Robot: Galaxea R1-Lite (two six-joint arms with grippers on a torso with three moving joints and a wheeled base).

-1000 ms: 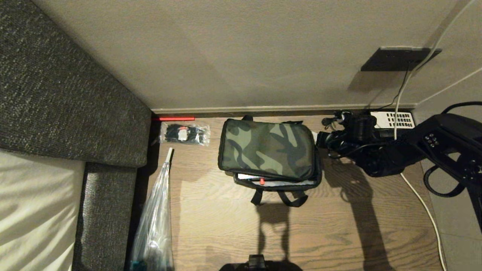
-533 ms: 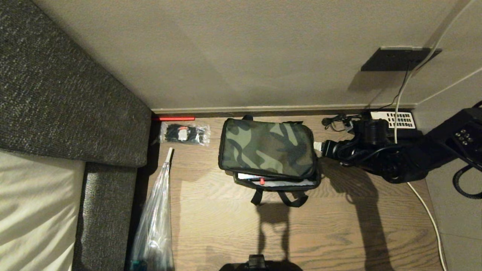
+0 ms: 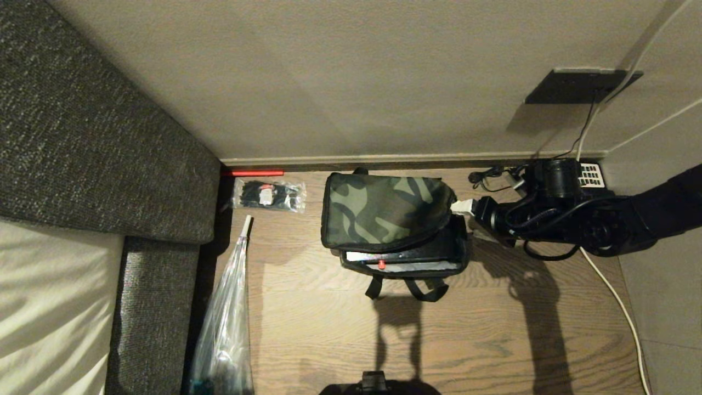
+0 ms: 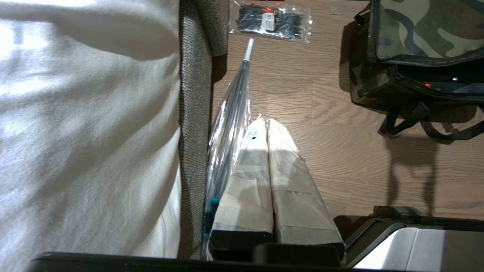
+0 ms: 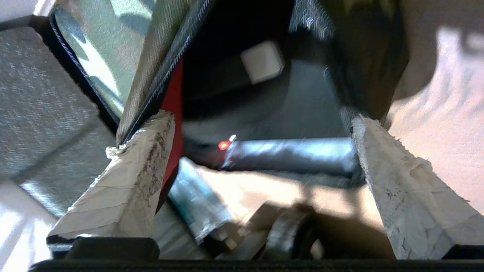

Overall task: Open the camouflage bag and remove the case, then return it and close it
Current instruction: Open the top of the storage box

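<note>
The camouflage bag (image 3: pixel 378 211) stands on the wood floor by the wall, its lid (image 5: pixel 109 56) raised along the right and front edges. The black case (image 3: pixel 425 254) shows in the gap, with its red button (image 3: pixel 381 264). My right gripper (image 3: pixel 463 207) is at the bag's right side and open wide. In the right wrist view one taped finger (image 5: pixel 140 177) sits against the lid's red-lined edge, and a long shiny edge lies ahead between the fingers. My left gripper (image 4: pixel 264 122) is shut and empty, parked low beside the sofa.
A grey sofa (image 3: pixel 98 137) and white bedding (image 3: pixel 49 307) fill the left. A wrapped umbrella (image 3: pixel 225 323) and a packet of black ties (image 3: pixel 269 196) lie left of the bag. A white box (image 3: pixel 589 174) and white cable (image 3: pixel 614 296) are behind my right arm.
My right gripper has swung in to the bag's right side and opened wider. The lid's right edge has lifted, baring more of the black case.
</note>
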